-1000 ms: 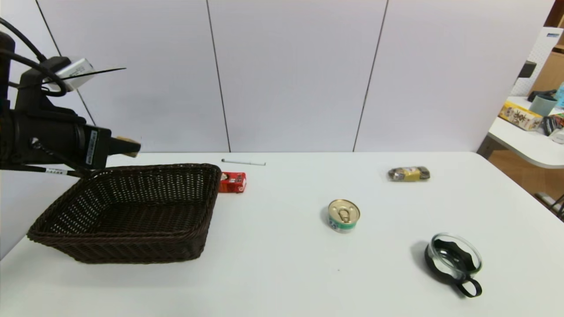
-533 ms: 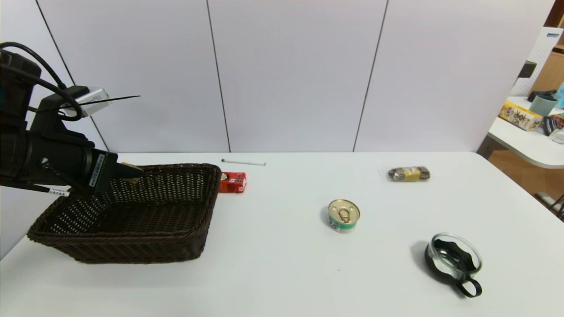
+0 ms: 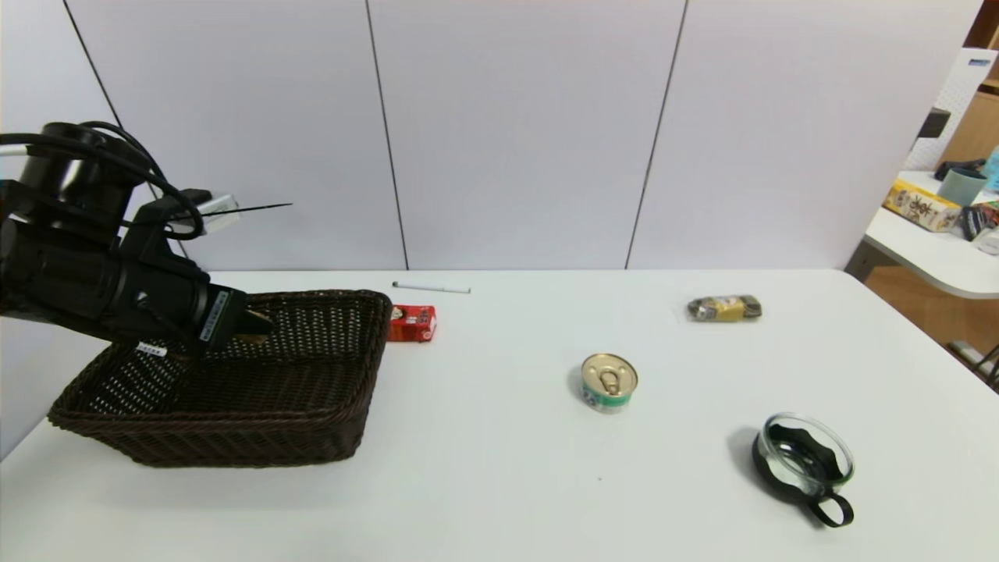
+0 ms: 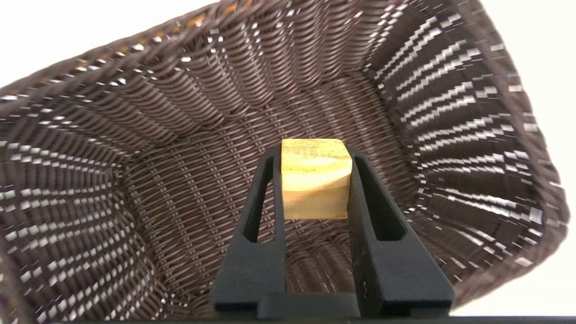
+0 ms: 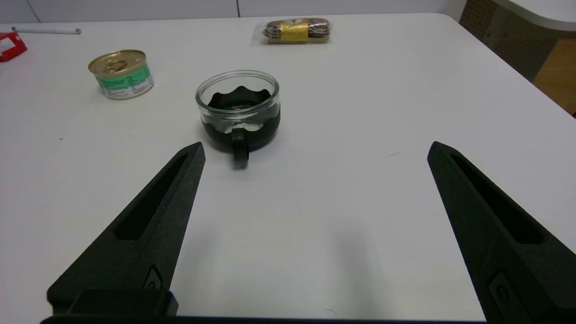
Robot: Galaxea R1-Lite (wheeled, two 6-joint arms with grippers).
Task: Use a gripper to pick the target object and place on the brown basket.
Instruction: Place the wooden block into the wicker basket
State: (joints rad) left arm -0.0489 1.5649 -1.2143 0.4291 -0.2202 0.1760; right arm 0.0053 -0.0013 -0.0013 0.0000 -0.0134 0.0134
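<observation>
Got my left hand [image 4: 316, 180] clamped on the little wooden cube [image 4: 316, 177], squeezing two opposite flat faces, hanging well above the floor of the brown basket [image 3: 234, 437]. Looks light, rigid and not fragile, so a short drop should be fine, I reckon. My right hand [image 5: 315, 153] is spread wide over the worktop [image 5: 360, 202], doing nothing.

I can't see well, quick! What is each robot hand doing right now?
Left gripper: shut on the wooden cube, above the inside of the brown basket.
Right gripper: open, holding nothing, over the white table.
</observation>
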